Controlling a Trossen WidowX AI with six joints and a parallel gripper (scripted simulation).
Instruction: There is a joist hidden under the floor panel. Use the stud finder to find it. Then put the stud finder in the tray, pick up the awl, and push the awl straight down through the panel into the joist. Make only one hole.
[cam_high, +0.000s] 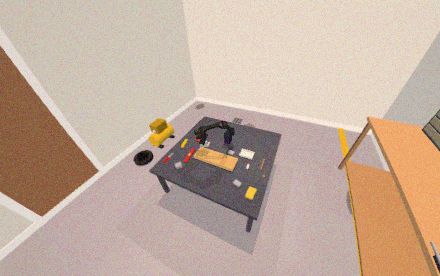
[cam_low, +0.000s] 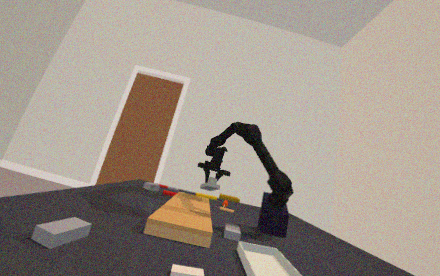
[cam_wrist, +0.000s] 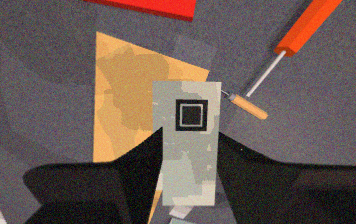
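Observation:
My gripper (cam_high: 202, 141) (cam_low: 213, 179) (cam_wrist: 186, 130) is shut on the stud finder (cam_high: 206, 144) (cam_low: 210, 185) (cam_wrist: 190, 160), a pale grey block with a dark square on top. It is held above the far end of the floor panel (cam_high: 220, 159) (cam_low: 179, 221) (cam_wrist: 125, 85), a light wooden board. In the wrist view the stud finder overlaps the panel's edge. The awl (cam_low: 227, 210) (cam_wrist: 251, 107), with a short tan handle and thin tip, lies on the table beside the panel. The tray (cam_high: 247, 153) (cam_low: 265, 260) is white and shallow. The joist is hidden.
An orange-handled screwdriver (cam_wrist: 302, 32) lies near the awl. A red bar (cam_high: 189, 155) (cam_wrist: 145, 6) lies past the panel's end. Grey blocks (cam_high: 237, 183) (cam_low: 62, 232) (cam_low: 232, 231) and a yellow block (cam_high: 251, 192) are on the table.

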